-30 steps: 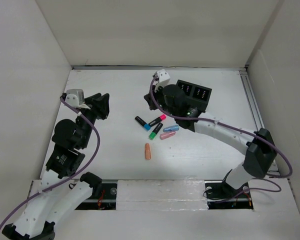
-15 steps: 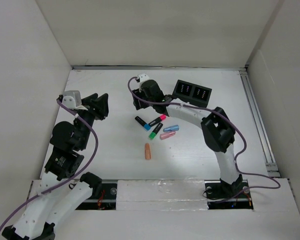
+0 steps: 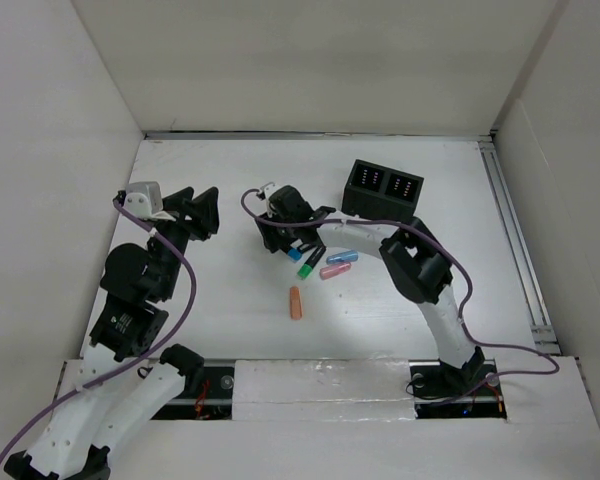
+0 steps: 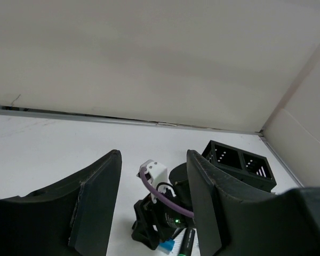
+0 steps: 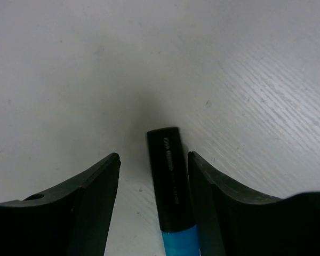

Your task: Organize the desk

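Top external view: the table is seen to fill the floor of the white-walled enclosure, with thin metal rails along its far and right edges. Little of the tidying appears to be done. A black box with two compartments stands toward the far edge, right of the middle, and whether anything lies in it cannot be told. Five or six pens are left loose around the middle of the table: a green-capped pen, a light blue pen, a pink pen just beside it, and an orange pen lying apart, nearer the near edge.

A black-and-blue marker is straddled by the right jaws, which are set wide on either side of it and have not been closed on it; it lies flat on the table. The left jaws are held slightly apart above the left side of the table, with nothing between them.

Faint lettering is visible along the marker's black barrel, but it cannot be read. No brand or label is legible elsewhere.
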Tool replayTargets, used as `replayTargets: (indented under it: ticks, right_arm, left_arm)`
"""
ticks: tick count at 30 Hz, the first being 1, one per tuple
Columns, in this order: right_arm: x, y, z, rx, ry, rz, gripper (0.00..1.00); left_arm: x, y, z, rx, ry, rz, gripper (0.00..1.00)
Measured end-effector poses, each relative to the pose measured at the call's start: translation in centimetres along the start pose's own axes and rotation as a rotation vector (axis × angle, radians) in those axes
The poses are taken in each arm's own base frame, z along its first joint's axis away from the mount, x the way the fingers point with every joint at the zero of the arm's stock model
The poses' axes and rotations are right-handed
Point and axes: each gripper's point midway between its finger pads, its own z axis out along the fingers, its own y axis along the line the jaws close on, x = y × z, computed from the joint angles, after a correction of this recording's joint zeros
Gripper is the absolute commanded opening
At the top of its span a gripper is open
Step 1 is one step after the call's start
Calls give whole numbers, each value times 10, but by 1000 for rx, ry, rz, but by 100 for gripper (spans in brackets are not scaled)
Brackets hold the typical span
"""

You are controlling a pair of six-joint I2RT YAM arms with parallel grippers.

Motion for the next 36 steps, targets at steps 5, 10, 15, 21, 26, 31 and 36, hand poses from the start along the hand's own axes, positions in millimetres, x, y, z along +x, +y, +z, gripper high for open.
replayTargets:
  ticks: [5, 10, 15, 21, 26, 31, 36]
  right_arm:
    - [4, -2, 7, 14, 16, -5, 56]
    - [5, -9, 7, 52, 23, -5, 46]
    - [9, -11, 7, 92, 31, -15, 57]
    - [12, -7, 7, 115, 31, -34, 17]
    - [-2, -5, 9, 117, -26, -15, 0]
    - [-34, -1, -23, 25, -130, 50, 0]
    - [-78, -49, -85, -31, -302, 204, 0]
  left_arm:
    - [2, 1, -1, 0, 2, 0, 48]
    - [-4, 1, -6, 5, -21, -6, 48]
    - [-10, 0, -8, 11, -43, -13, 48]
    - [-10, 0, -8, 11, -43, -14, 48]
    - [-10, 0, -8, 11, -43, -14, 48]
    - [-10, 0, -8, 11, -42, -14, 48]
    - [-9, 0, -7, 11, -40, -13, 48]
